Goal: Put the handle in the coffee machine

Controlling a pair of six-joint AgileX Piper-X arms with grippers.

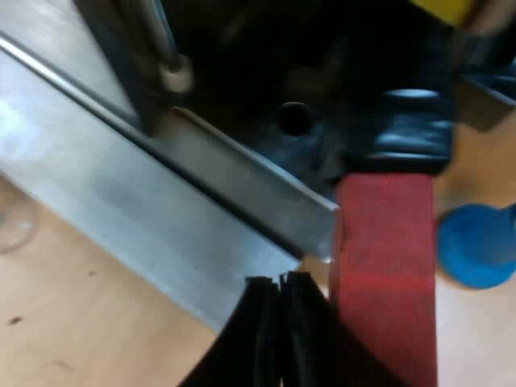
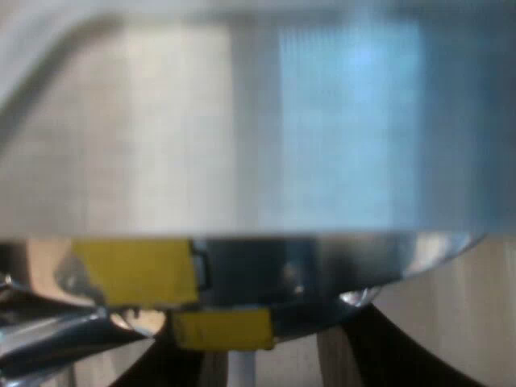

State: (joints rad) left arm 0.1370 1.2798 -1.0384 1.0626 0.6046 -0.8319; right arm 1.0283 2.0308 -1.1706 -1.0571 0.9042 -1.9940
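The holder's dark handle (image 1: 411, 133) runs out of the espresso machine's shadowed front and ends in a red grip (image 1: 385, 282). My left gripper (image 1: 279, 284) is shut with nothing between its fingers, and it sits right beside the red end, over the corner of the machine's metal base (image 1: 153, 201). I cannot tell whether it touches the grip. My right gripper (image 2: 258, 343) is pressed close under a broad, rounded metal body of the machine (image 2: 266, 129), which carries two yellow tags (image 2: 137, 270).
A blue tamper (image 1: 477, 246) stands on the wooden table (image 1: 72, 322) just beyond the red grip. The rim of a clear glass (image 1: 12, 226) shows by the metal base. A yellow patch (image 1: 443, 6) sits above the handle.
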